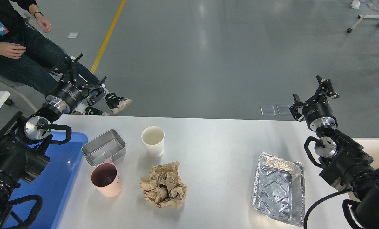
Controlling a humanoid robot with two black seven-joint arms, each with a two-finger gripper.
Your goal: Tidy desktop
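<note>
Two grippers hang spread wide and empty beyond the far edge of the broad white matte desk [214, 152]: the left gripper [81, 71] (past its left corner), the right gripper [313, 92] off its right corner.

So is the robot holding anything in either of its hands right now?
No. Both the left gripper and the right gripper hang open above the desktop, with nothing between their fingers.
</note>
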